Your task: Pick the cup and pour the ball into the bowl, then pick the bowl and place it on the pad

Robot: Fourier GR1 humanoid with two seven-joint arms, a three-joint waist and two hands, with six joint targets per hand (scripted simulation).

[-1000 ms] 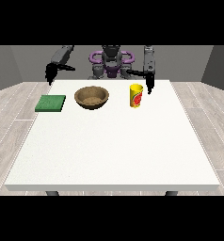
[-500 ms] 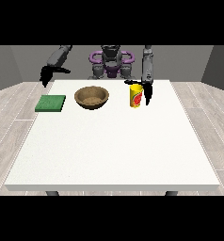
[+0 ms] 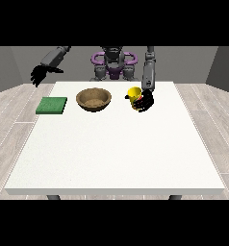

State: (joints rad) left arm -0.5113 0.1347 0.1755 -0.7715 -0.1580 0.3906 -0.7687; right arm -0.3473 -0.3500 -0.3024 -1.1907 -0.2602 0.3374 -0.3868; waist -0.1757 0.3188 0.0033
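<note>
Bare room: white table point(image 3: 111, 158), plank floor point(image 3: 13, 103), grey walls point(image 3: 6, 62).

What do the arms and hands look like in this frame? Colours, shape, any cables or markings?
Both arms are grey, built from rounded segments. Each ends in a black hand with fingers and a thumb: the hand at the view's left and the hand at the view's right. No cables, markings or sleeves can be made out. The torso between them has purple rings at the shoulders.

Large white desk point(image 3: 111, 153), top flat and square-edged, with dark legs just showing under its near edge. Floor point(image 3: 210, 125) of pale grey wood-look planks on both sides of the desk. Behind, plain grey walls point(image 3: 10, 67), lighter toward the middle of the view.
</note>
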